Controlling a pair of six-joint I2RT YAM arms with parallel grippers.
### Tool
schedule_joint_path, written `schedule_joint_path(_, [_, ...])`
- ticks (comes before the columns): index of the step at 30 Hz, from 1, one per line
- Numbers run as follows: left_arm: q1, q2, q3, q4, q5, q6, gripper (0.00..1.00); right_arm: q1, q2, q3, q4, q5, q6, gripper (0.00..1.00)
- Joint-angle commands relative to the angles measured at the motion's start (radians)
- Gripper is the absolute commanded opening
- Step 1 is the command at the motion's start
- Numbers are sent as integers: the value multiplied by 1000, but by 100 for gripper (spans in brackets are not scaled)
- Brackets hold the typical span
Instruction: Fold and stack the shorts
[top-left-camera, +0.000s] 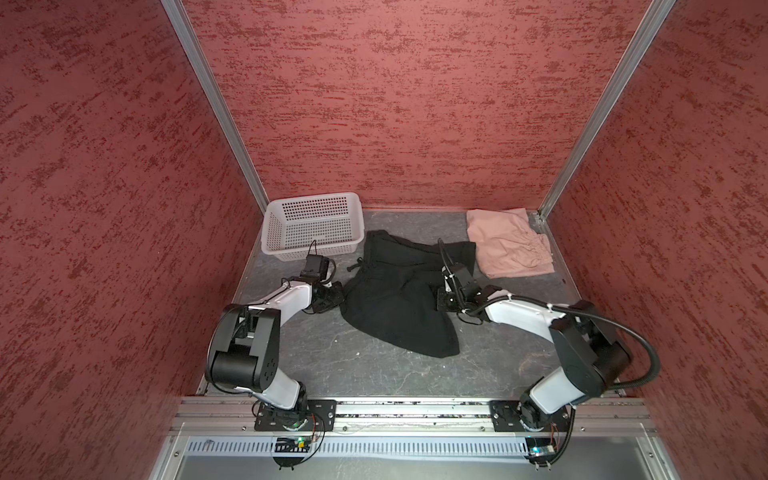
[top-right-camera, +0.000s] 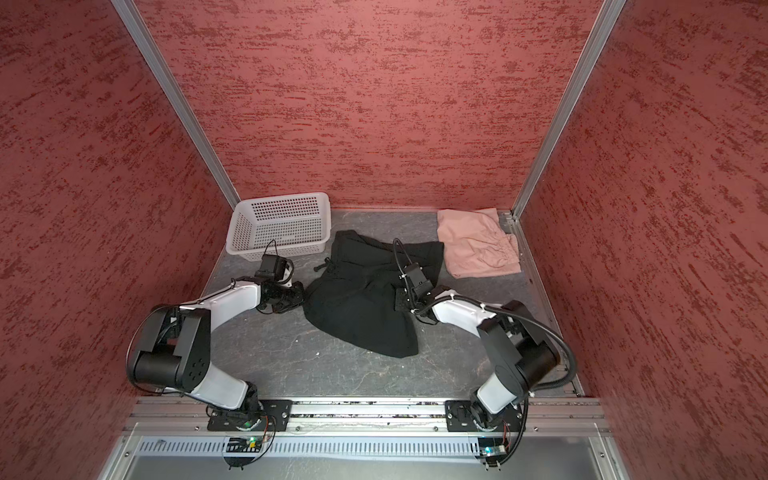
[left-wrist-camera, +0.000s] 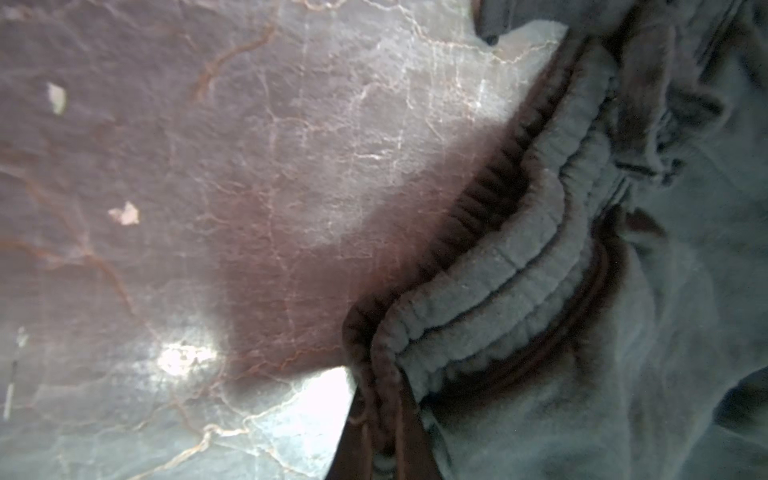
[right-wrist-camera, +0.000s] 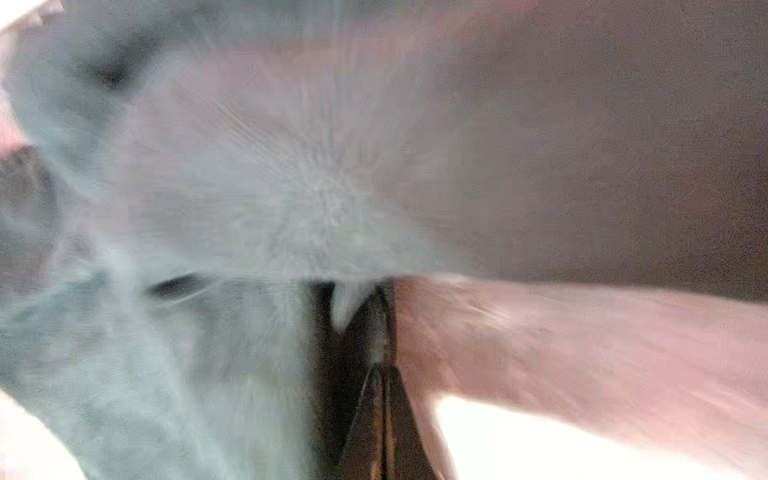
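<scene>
- Black shorts (top-left-camera: 399, 307): showing plain black between the left gripper (top-left-camera: 340, 297) and the right gripper (top-left-camera: 438, 300).
- Pink shorts (top-left-camera: 509, 245): showing plain dusty pink beyond the right gripper.
- Basket (top-left-camera: 316, 216): showing white with a grid of holes, beyond the left gripper.
- Tabletop (top-left-camera: 374, 374): showing grey with pale veins.
- Walls (top-left-camera: 395, 104): showing mottled red.

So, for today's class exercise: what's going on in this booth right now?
The robot is working on the black cloth drawstring shorts, spread crumpled mid-table. The left gripper is shut on their waistband edge, the right gripper shut on their opposite side. The dusty pink cloth shorts lie folded in the far right corner; the white perforated plastic basket stands far left.
</scene>
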Motion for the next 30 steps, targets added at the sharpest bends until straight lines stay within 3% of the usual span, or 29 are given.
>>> schedule_joint_path(1, [4,-17,-15,-19,24,-14,0,0,-109,50,-274,192,46,0])
schedule_joint_path(5, [4,-33,-31,-49,26,-35,0,1,-203,33,-511,286,151,0])
schedule_joint_path(8, [-8,-53,-37,-89,29,-46,0,0,-274,-4,-613,292,202,2])
schedule_joint_path(13, [-38,-109,-44,-170,21,-56,0,-15,-337,-32,-611,246,185,23])
schedule_joint_path(14, [-37,-123,-45,-184,23,-57,0,-25,-346,-29,-585,240,164,33])
schedule_joint_path(15, [-36,-138,-45,-200,21,-58,8,-42,-354,-27,-545,226,139,43])
schedule_joint_path(18, [-28,-178,-38,-243,7,-49,24,-101,-339,-2,-420,179,57,54])
schedule_joint_path(19, [-24,-193,-34,-255,6,-46,43,-113,-323,7,-384,175,35,57])
schedule_joint_path(22, [-12,-234,-16,-272,-8,-31,65,-156,-228,38,-281,151,-41,65])
schedule_joint_path(23, [-3,-241,-9,-264,-13,-23,82,-173,-187,48,-250,137,-61,69])
schedule_joint_path(24, [4,-242,5,-244,-9,-9,89,-195,-149,52,-205,111,-84,70])
schedule_joint_path(26, [4,-235,37,-202,1,23,94,-250,-96,48,-102,60,-111,70])
schedule_joint_path(30, [-11,-174,128,-68,75,121,94,-340,16,80,104,-35,-159,69])
